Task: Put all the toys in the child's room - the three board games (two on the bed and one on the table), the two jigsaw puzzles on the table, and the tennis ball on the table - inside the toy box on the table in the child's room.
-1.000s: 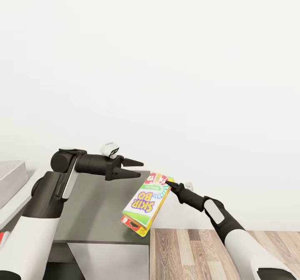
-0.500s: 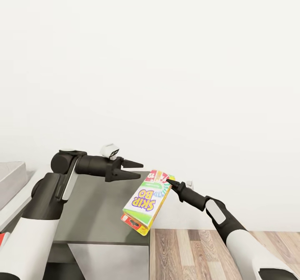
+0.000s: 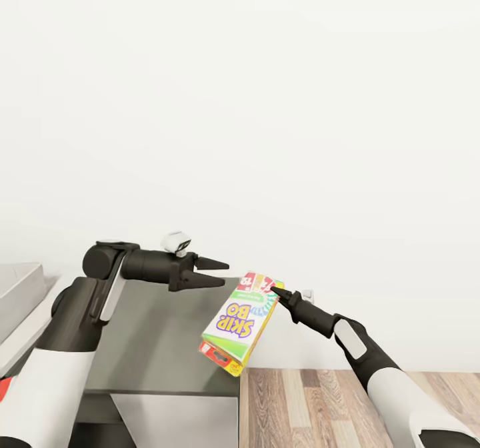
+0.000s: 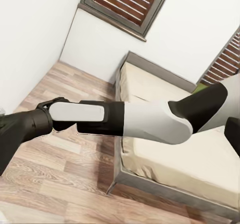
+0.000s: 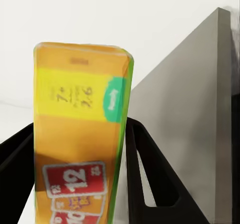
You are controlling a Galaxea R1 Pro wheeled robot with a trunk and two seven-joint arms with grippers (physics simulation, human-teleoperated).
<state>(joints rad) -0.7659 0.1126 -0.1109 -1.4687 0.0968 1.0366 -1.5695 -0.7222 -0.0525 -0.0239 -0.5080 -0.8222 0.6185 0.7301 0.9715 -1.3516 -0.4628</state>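
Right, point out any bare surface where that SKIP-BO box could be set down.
The grey table top is bare between the left gripper and its near edge, left of the hanging SKIP-BO box. The bed mattress in the left wrist view also looks bare. It is crowded where the right gripper clamps the box.
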